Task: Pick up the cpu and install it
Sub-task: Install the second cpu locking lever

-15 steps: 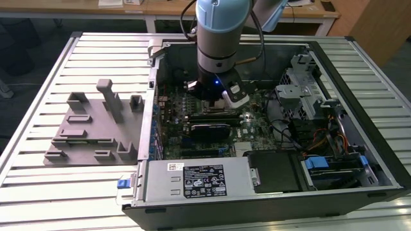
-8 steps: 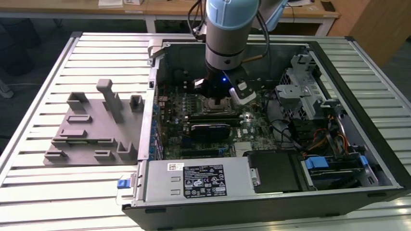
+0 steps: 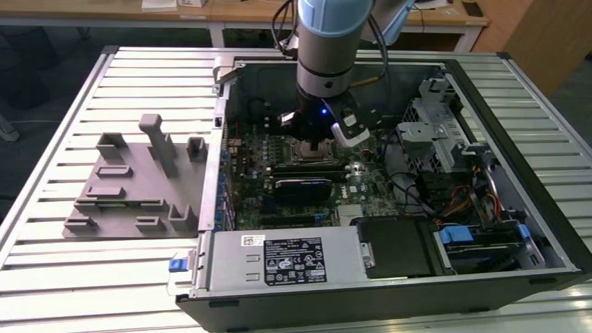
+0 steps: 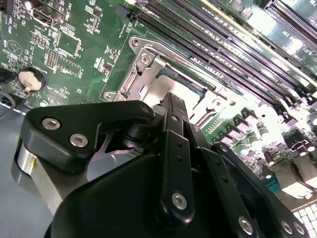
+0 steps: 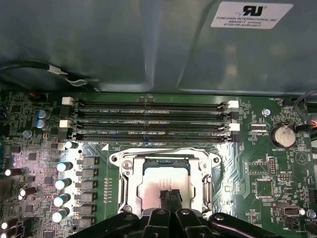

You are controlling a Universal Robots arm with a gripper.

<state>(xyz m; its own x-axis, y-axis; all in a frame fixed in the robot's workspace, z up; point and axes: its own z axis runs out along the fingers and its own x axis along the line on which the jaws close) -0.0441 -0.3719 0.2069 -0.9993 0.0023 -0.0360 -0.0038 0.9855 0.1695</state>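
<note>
The cpu (image 5: 153, 184) lies flat inside the metal socket frame (image 5: 122, 171) on the green motherboard, its silver top and pale-green rim showing. In the second wrist view the cpu (image 4: 159, 85) sits within the same socket frame (image 4: 141, 62). My gripper (image 5: 170, 194) stands straight over the chip with its two black fingers (image 4: 173, 106) pressed together and nothing between them. The tips are at the cpu's top; contact cannot be judged. In the exterior view the gripper (image 3: 315, 144) reaches down into the open computer case (image 3: 518, 159) over the socket area.
Memory slots (image 5: 148, 119) run beside the socket. A drive cage (image 3: 434, 132) and cables stand at the exterior view's right, the power supply (image 3: 277, 260) at the front. A grey tray (image 3: 129, 187) with upright blocks lies outside the case on the slatted table (image 3: 55, 263).
</note>
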